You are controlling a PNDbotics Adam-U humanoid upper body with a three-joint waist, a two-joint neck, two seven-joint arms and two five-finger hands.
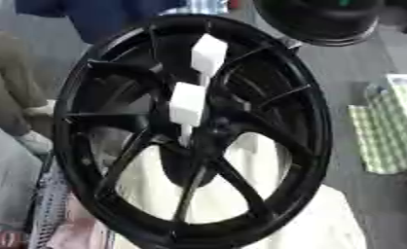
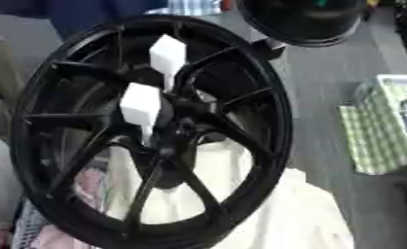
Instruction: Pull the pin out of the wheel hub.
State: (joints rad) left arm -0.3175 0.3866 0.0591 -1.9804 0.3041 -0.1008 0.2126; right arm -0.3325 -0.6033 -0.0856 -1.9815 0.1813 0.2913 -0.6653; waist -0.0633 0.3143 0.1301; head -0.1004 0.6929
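Neither robot hand in either view; finger state impossible to tell.

Far left: person's trouser leg [image 1: 7, 87] at the frame edge, not touching the task's things.

Centre: black wheel hub [image 1: 190, 131] lying roughly flat, face up, over pale cloth [image 1: 318, 219]. Two white block-headed pins in the hub centre: lower pin [image 1: 188, 104] and upper pin [image 1: 209, 54], stems running toward the hub boss, both seemingly seated.

Risks, judged: hub unsupported by any visible hand, so an off-axis pull likely to tip or shift it. Pins just beside each other; wrong one easily caught. Spokes crowding any approach.

Upper right: dark round object [image 1: 322, 19] behind the rim, contents not visible.

Right: green checked cloth [image 1: 386, 131] on the grey floor; container-like edge beside it, contents unreadable.
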